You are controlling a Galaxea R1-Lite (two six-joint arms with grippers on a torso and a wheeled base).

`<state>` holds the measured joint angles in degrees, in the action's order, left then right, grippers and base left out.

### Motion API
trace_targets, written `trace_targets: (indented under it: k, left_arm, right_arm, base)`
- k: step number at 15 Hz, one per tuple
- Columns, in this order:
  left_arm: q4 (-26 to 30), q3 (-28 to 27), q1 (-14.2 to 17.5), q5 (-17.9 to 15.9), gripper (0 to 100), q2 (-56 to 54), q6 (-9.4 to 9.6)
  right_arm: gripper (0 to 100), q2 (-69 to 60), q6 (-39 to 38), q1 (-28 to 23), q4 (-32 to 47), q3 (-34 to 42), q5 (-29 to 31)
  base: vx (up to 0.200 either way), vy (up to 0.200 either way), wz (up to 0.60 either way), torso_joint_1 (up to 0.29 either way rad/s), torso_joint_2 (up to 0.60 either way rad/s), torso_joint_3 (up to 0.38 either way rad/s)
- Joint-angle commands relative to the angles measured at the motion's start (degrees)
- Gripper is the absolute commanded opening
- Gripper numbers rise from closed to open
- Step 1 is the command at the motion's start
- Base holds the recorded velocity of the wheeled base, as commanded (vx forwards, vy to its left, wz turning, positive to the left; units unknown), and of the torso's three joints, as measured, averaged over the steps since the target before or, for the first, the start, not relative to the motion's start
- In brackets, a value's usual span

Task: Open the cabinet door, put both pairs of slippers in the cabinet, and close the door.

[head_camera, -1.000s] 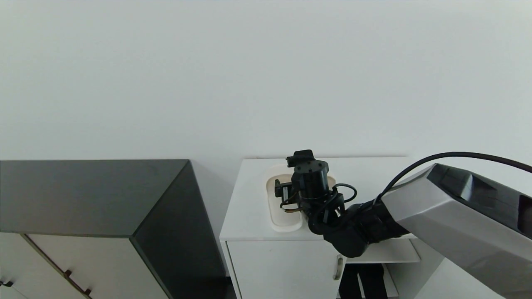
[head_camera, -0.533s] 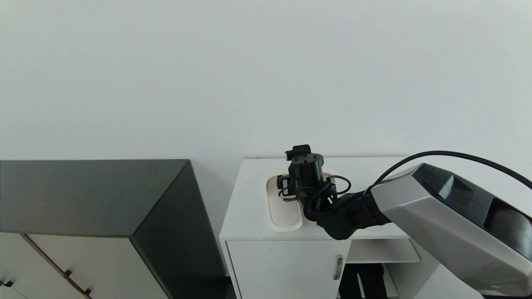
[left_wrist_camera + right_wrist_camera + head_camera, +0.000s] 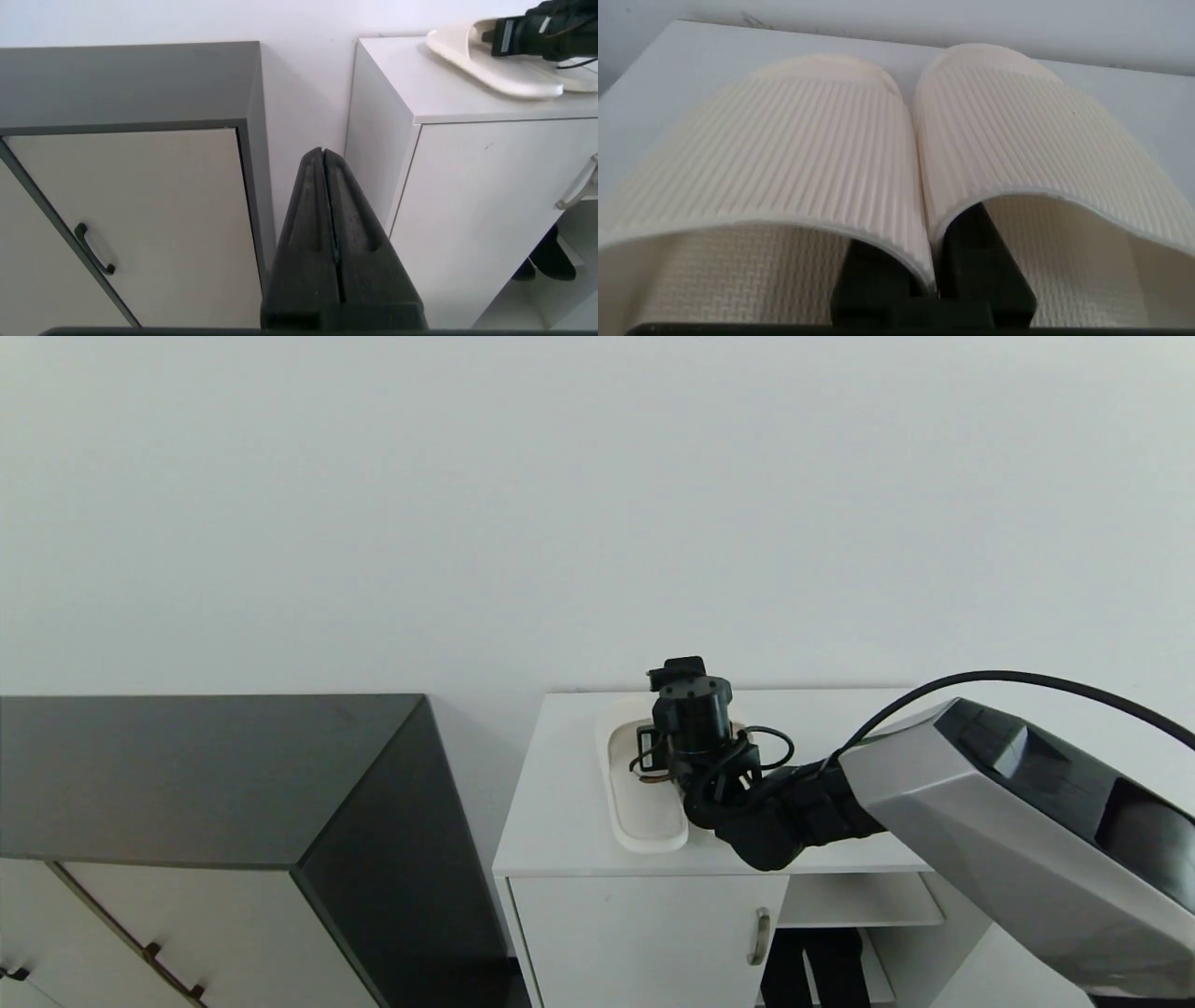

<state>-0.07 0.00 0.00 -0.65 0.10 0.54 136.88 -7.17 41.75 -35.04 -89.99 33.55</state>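
A pair of cream slippers (image 3: 644,803) lies on top of the white cabinet (image 3: 560,803), its door (image 3: 644,938) closed with a metal handle (image 3: 761,936). My right gripper (image 3: 655,761) is over the pair. In the right wrist view its fingers (image 3: 873,280) reach under the straps of the cream slippers (image 3: 785,149), one in each shoe, pinching the touching inner edges; right gripper (image 3: 929,285) is shut on them. A dark pair (image 3: 812,966) sits in the open shelf low at the right. My left gripper (image 3: 325,159) is shut and empty, low before the gap between both cabinets.
A dark grey cabinet (image 3: 187,775) with pale doors stands left of the white one, a narrow gap between them. A bare wall lies behind. The open shelves (image 3: 859,901) are right of the door. The left wrist view shows the door handle (image 3: 579,182).
My right gripper has moved toward the wall, deeper into the cream slippers. The pair has shifted slightly to the right on the cabinet top.
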Motion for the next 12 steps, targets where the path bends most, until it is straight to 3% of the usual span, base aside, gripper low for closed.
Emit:
trace_targets:
  k: [1, 5, 10, 12]
  left_arm:
    - [-0.01, 0.0, 0.0, 0.03, 0, -0.01, -0.01]
    - [-0.01, 0.0, 0.0, 0.03, 0, -0.01, -0.01]
    - [-0.01, 0.0, 0.0, -0.06, 0, -0.01, 0.08]
    - [-0.01, 0.0, 0.0, -0.06, 0, -0.01, 0.08]
  right_arm:
    - [0, -5.83, -0.04, 1.31, -0.21, 4.12, 0.29]
    - [0, -16.99, -1.09, 3.25, -1.53, 17.31, -0.33]
    - [0, -25.78, -1.53, 4.3, -10.49, 34.44, -1.56]
    - [0, -31.67, -1.36, 4.48, -11.99, 41.56, -5.6]
  base:
    - [0.0, 0.0, 0.0, 0.0, 0.0, 0.0]
    - [0.0, 0.0, 0.0, 0.0, 0.0, 0.0]
    - [0.0, 0.0, 0.0, 0.0, 0.0, 0.0]
    - [0.0, 0.0, 0.0, 0.0, 0.0, 0.0]
